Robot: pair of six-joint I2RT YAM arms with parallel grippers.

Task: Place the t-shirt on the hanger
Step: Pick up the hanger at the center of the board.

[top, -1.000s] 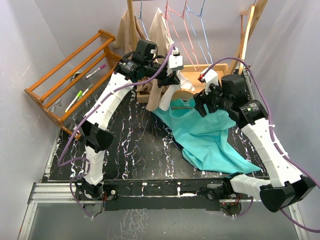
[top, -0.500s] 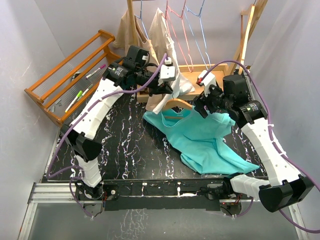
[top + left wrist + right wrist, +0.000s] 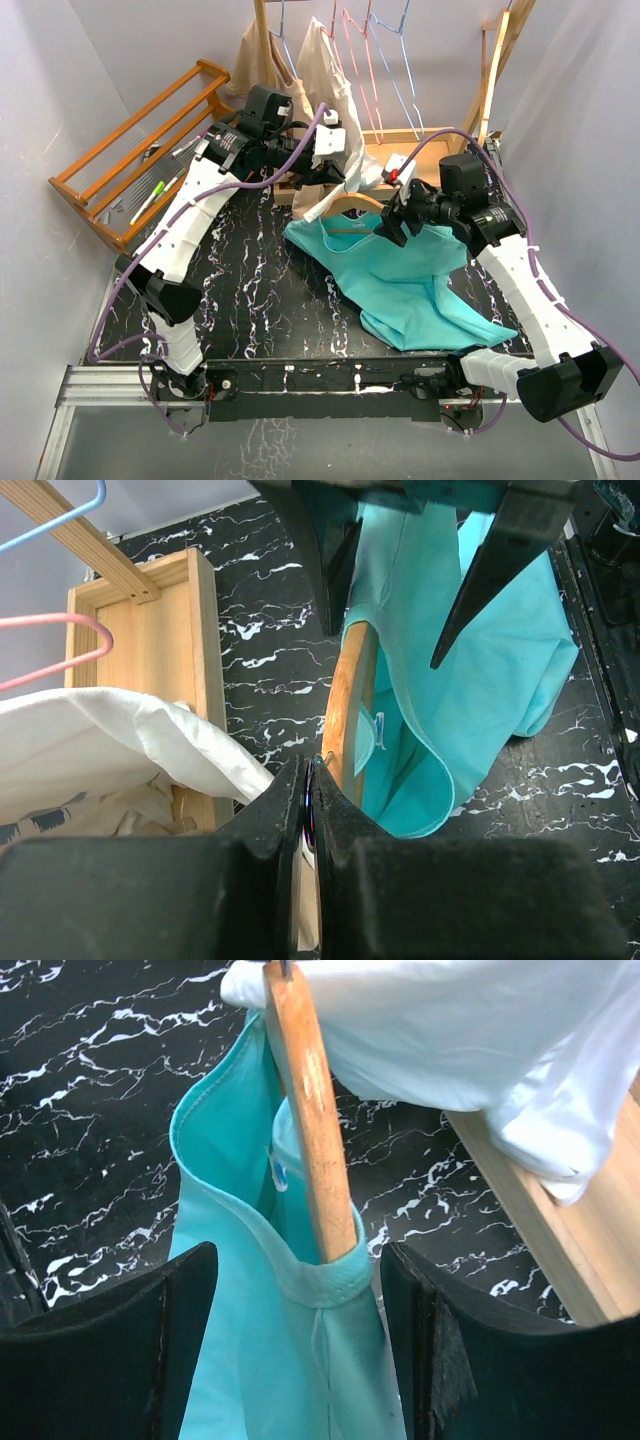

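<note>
Top view: left gripper is holding the hanger up at back-centre of the table. The t-shirt is trailing off it down toward front-right, w/ the right gripper at the collar. Cream shirt and wire hangers are crowding in just behind. Wooden rack is lining the left edge, w/ bare tabletop showing left of the tee.

Left wrist view: fingers are clenching the hanger's metal hook – not readable from above. Wood arm is running into the tee's neck. Cream shirt is sagging beside the wooden box.

Right wrist view: jaws are standing released, straddling the collar w/ gaps both sides. Hanger tip is poking inside the neck hem. Box edge is sitting close on the right.
</note>
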